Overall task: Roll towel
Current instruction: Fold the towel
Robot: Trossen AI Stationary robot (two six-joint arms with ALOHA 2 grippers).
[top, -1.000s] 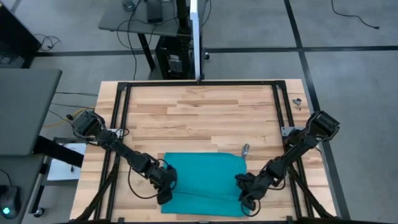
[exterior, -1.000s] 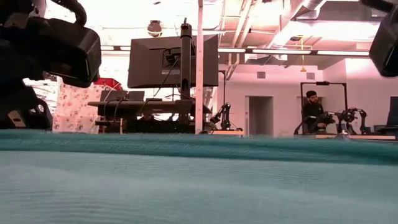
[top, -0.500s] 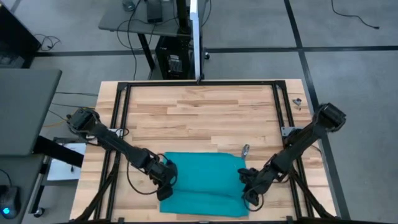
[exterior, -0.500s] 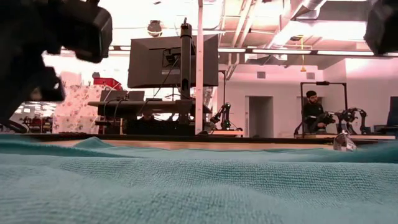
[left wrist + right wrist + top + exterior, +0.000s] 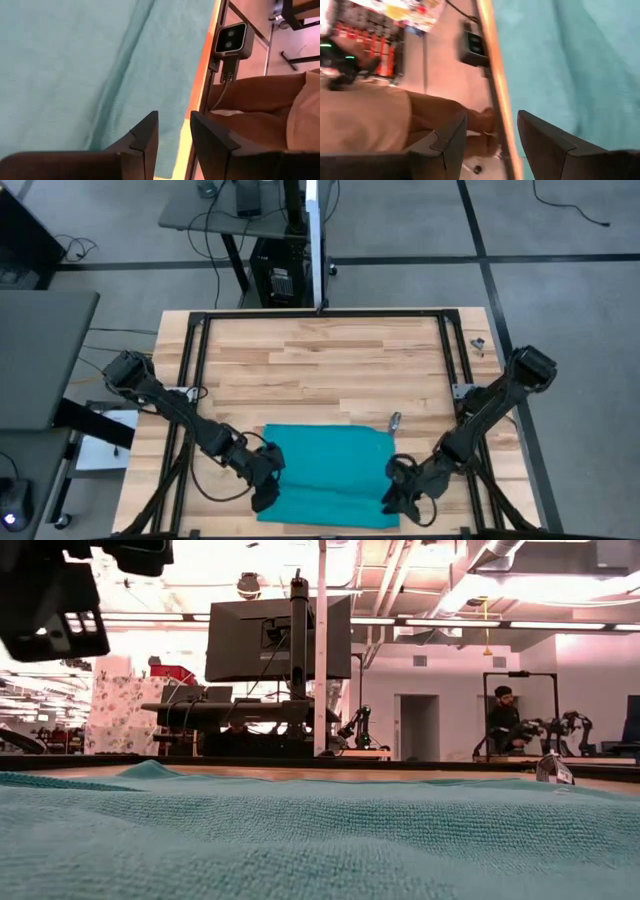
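The towel (image 5: 328,475) lies spread flat at the near middle of the bench (image 5: 320,360), its near edge right along the bench's front lip. Left gripper (image 5: 263,498) is raised above the towel's near-left corner, right gripper (image 5: 393,502) at the near-right corner. Both wrist views show the fingers apart with nothing between them — the left's (image 5: 145,137) with a narrow gap over the cloth's edge, the right's (image 5: 447,137) spread wider, poised over the bench edge beside the cloth. A soft ridge runs across the towel near the front, so the roll looks barely begun.

The danger, as I read it: the right fingers close on the bench lip and miss the cloth, or one corner gets pinched and the other doesn't, skewing the roll. A small metal piece (image 5: 395,420) stands just beyond the far-right corner and could snag the roll.
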